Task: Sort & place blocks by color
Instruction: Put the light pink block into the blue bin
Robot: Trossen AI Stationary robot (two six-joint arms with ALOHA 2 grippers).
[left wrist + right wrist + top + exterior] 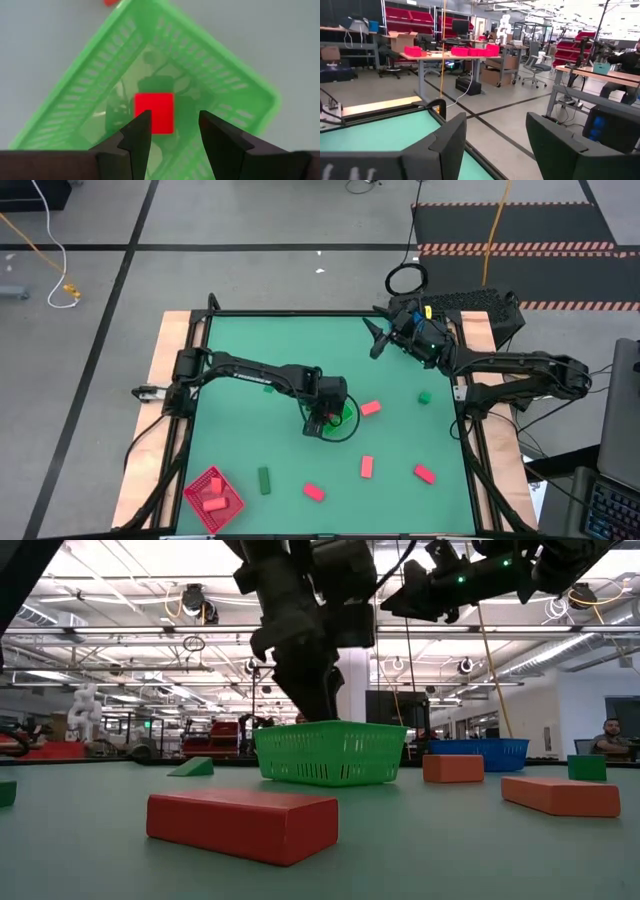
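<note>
My left gripper (pixel 325 416) hangs open over the green mesh bin (pixel 340 420) at the table's middle, fingers pointing down; it shows above the bin in the low view (pixel 312 700). In the left wrist view (pixel 175 131) a red block (pixel 154 113) lies on the bin's floor (pixel 215 85), below and beyond the fingertips. Red blocks (pixel 370 408) (pixel 367 467) (pixel 314 492) (pixel 425 473) and green blocks (pixel 265 479) (pixel 424 396) lie flat on the green mat. My right gripper (pixel 378 340) waits open, raised over the far right corner.
A red mesh bin (pixel 213 498) holding red blocks stands at the near left corner. A blue bin (pixel 480 752) shows behind the green one in the low view. The mat between the scattered blocks is bare. A person sits far off in the room (pixel 605 735).
</note>
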